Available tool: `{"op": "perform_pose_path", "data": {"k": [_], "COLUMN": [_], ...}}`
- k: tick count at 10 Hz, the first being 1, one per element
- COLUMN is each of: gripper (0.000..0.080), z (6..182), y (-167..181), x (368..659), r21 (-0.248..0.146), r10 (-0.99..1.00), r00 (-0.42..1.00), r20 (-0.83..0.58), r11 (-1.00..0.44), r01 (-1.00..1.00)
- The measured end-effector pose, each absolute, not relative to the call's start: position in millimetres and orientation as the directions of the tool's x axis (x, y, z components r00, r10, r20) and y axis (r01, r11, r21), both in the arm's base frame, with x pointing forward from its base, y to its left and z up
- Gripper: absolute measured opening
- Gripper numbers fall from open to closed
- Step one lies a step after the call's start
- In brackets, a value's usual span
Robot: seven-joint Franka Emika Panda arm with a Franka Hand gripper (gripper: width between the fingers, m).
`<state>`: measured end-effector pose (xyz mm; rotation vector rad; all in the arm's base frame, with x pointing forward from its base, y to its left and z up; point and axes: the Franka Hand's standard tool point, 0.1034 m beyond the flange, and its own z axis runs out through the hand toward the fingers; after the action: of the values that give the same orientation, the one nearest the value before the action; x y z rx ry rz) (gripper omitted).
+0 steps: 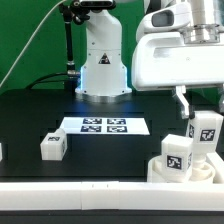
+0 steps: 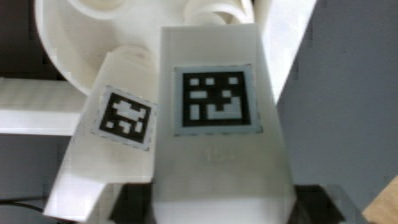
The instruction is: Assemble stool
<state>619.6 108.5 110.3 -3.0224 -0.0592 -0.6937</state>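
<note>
My gripper [image 1: 199, 110] is shut on a white stool leg [image 1: 206, 131] with a black-and-white tag, holding it upright at the exterior view's right. In the wrist view this leg [image 2: 217, 110] fills the middle, with the dark fingers [image 2: 135, 203] pressed against both of its sides. A second tagged leg [image 1: 178, 156] stands beside it on the round white seat [image 1: 159, 172], leaning slightly; the wrist view shows that leg [image 2: 111, 125] against the curved seat [image 2: 80, 55]. A third leg [image 1: 52, 146] lies loose on the black table at the exterior view's left.
The marker board [image 1: 104, 126] lies flat mid-table in front of the arm's white base [image 1: 103, 70]. A long white wall strip [image 1: 80, 190] runs along the front edge. A small white piece [image 1: 2, 151] shows at the exterior view's far left edge.
</note>
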Motion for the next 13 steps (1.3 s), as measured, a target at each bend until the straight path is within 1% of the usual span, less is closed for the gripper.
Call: {"op": "perform_pose_path", "data": {"k": [7,13], "gripper": [0.0337,0.0337], "z": [110.4,110.8], "y": [110.9,110.3], "x": [625.8,625.5], "r21": [-0.029,-0.026], "r10": [0.030,0.030], "r00": [0.887,0.875], "r20": [0.461,0.484], "r11": [-0.998,-0.998], "r01": [0.049,0.049]}}
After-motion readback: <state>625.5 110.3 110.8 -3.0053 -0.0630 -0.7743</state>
